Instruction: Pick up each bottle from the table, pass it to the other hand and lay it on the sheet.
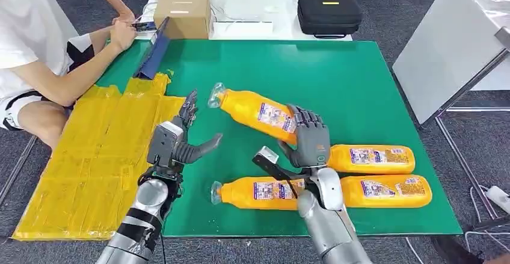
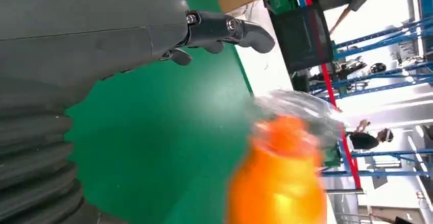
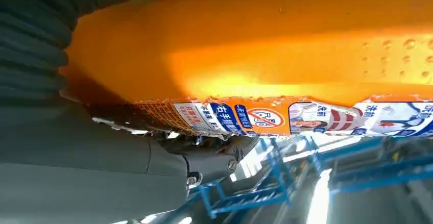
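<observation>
Nearest us, our left hand [image 1: 178, 139] is hanging spread and empty beside the yellow sheet [image 1: 90, 156] at nine o'clock. Our right hand [image 1: 310, 138] is gripping a raised orange bottle [image 1: 255, 112], its cap pointing at ten o'clock. Three bottles [image 1: 258, 193] are lying along the green mat [image 1: 337, 71]'s near edge.

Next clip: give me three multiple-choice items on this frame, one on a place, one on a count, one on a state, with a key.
1. Where is the yellow sheet?
A. On the robot's left of the green mat
B. On its right
C. Under the black case

2. How many orange bottles are in view?
A. Two
B. Four
C. Six

3. What is the right robot hand doing?
A. Hanging open
B. Gripping a bottle
C. Pressing the cardboard box

Key: 1 A, the sheet borders the mat's left edge. 2 B, one held, three lying. 3 B, its fingers wrap the bottle's base; the left robot hand is open.
</observation>
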Controlling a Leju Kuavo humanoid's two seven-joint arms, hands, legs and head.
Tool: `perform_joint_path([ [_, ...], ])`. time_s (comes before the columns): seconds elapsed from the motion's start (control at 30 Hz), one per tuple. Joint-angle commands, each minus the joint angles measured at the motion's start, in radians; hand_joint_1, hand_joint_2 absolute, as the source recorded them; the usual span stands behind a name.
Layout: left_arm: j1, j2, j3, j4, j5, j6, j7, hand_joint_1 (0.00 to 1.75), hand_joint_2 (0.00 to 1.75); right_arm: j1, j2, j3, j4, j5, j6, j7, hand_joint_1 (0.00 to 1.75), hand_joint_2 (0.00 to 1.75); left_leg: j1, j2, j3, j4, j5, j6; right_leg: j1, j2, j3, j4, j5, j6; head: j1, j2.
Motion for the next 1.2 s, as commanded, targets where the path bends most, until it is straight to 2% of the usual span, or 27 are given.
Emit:
perform_joint_path([
  [0.03,-0.031,0.011,0.017,0.008,0.036,0.025,-0.023,0.00,1.75,0.026,0.072,-0.156,-0.113,-0.118,-0.004,-0.105,1.75,1.75,0.001,-0.002,0.006,0.002,-0.004,-0.003,0.001,0.001,0.006,0.001,-0.003,-0.002,0.000,0.000],
  [0.1,-0.039,0.011,0.016,0.013,0.046,0.023,-0.019,0.00,1.75,0.041,0.086,-0.147,-0.123,-0.194,-0.004,-0.151,1.75,1.75,0.001,-0.002,0.003,0.000,-0.001,-0.002,0.000,0.000,0.003,0.000,-0.002,-0.001,0.000,0.000],
  [0.13,-0.045,0.012,0.010,0.020,0.054,0.011,-0.014,0.00,1.75,0.045,0.079,-0.117,-0.118,-0.233,-0.004,-0.160,1.75,1.75,0.002,-0.003,0.008,0.003,-0.005,-0.004,0.000,0.001,0.009,0.002,-0.005,-0.002,0.000,0.000],
  [0.2,-0.045,0.012,0.010,0.020,0.054,0.011,-0.014,0.00,1.75,0.045,0.079,-0.117,-0.118,-0.233,-0.004,-0.160,1.75,1.75,0.001,-0.002,0.003,0.000,-0.001,-0.002,0.000,0.000,0.003,0.000,-0.001,-0.001,0.000,0.000],
  [0.23,-0.049,0.011,0.007,0.025,0.056,0.007,-0.013,0.00,1.75,0.049,0.080,-0.105,-0.120,-0.244,-0.004,-0.160,1.75,1.75,0.001,-0.003,0.005,0.001,-0.003,-0.003,0.000,0.000,0.006,0.000,-0.003,-0.001,0.000,0.000],
  [0.3,-0.056,0.019,-0.016,0.030,0.077,-0.037,-0.009,0.00,1.75,0.051,0.038,-0.002,-0.110,-0.357,0.021,-0.141,1.75,1.75,0.001,-0.003,0.007,0.002,-0.004,-0.003,0.000,0.000,0.007,0.001,-0.003,-0.002,0.000,0.000],
  [0.37,-0.066,0.024,-0.051,0.037,0.103,-0.100,-0.004,0.00,1.75,0.058,0.022,0.070,-0.119,-0.495,0.125,-0.153,1.75,1.75,0.001,-0.002,0.003,0.000,-0.002,-0.002,0.001,0.001,0.003,0.000,-0.001,-0.001,0.000,0.000],
  [0.43,-0.069,0.021,-0.078,0.027,0.111,-0.120,-0.015,0.00,1.75,0.053,0.023,0.107,-0.092,-0.566,0.199,-0.148,1.75,1.75,0.001,-0.002,0.004,0.001,-0.002,-0.002,0.000,0.000,0.004,0.000,-0.002,-0.001,0.000,0.000],
  [0.53,-0.070,0.019,-0.087,0.021,0.111,-0.122,-0.015,0.00,1.75,0.045,0.028,0.116,-0.069,-0.573,0.198,-0.151,1.75,1.75,0.001,-0.002,0.005,0.001,-0.002,-0.002,0.000,0.001,0.005,0.000,-0.002,-0.001,0.000,0.000],
  [0.63,-0.089,0.015,-0.107,0.037,0.118,-0.128,-0.012,0.00,1.75,0.019,0.051,0.144,0.023,-0.624,0.249,-0.175,1.75,1.75,0.002,-0.002,0.007,0.002,-0.004,-0.003,0.001,0.001,0.008,0.000,-0.003,-0.002,0.000,0.000],
  [0.7,-0.096,0.013,-0.114,0.044,0.129,-0.133,-0.013,0.00,1.75,0.009,0.063,0.167,0.065,-0.639,0.250,-0.182,1.75,1.75,0.001,-0.001,0.002,0.000,-0.001,-0.002,0.001,0.001,0.002,-0.001,0.000,-0.001,0.000,0.000],
  [0.8,-0.089,0.011,-0.125,0.027,0.150,-0.149,-0.025,0.00,1.75,-0.009,0.075,0.183,0.119,-0.654,0.252,-0.191,1.75,1.75,0.002,0.000,0.008,0.002,-0.004,-0.004,0.001,0.003,0.008,0.001,-0.003,-0.002,0.000,0.000],
  [0.83,-0.089,0.011,-0.125,0.027,0.150,-0.149,-0.025,0.00,1.75,-0.009,0.075,0.183,0.119,-0.654,0.252,-0.191,1.75,1.75,0.001,0.000,0.003,0.000,-0.001,-0.002,0.000,0.002,0.002,-0.001,0.000,-0.001,0.000,0.000],
  [0.93,-0.089,0.011,-0.125,0.027,0.150,-0.149,-0.025,0.00,1.75,-0.009,0.075,0.183,0.119,-0.654,0.252,-0.191,1.75,1.75,0.002,-0.001,0.007,0.001,-0.004,-0.003,0.001,0.002,0.007,0.000,-0.003,-0.002,0.000,0.000],
  [1.0,-0.089,0.011,-0.125,0.027,0.150,-0.149,-0.025,0.00,1.75,-0.009,0.075,0.183,0.119,-0.654,0.252,-0.191,1.75,1.75,0.001,-0.001,0.004,0.000,-0.002,-0.002,0.000,0.001,0.004,0.000,-0.001,-0.001,0.000,0.000],
  [1.2,-0.094,0.009,-0.144,0.033,0.154,-0.157,-0.026,0.00,1.75,-0.022,0.078,0.206,0.146,-0.653,0.263,-0.202,1.75,1.75,0.002,-0.002,0.008,0.002,-0.004,-0.004,0.000,0.002,0.008,0.001,-0.004,-0.002,0.000,0.000],
])
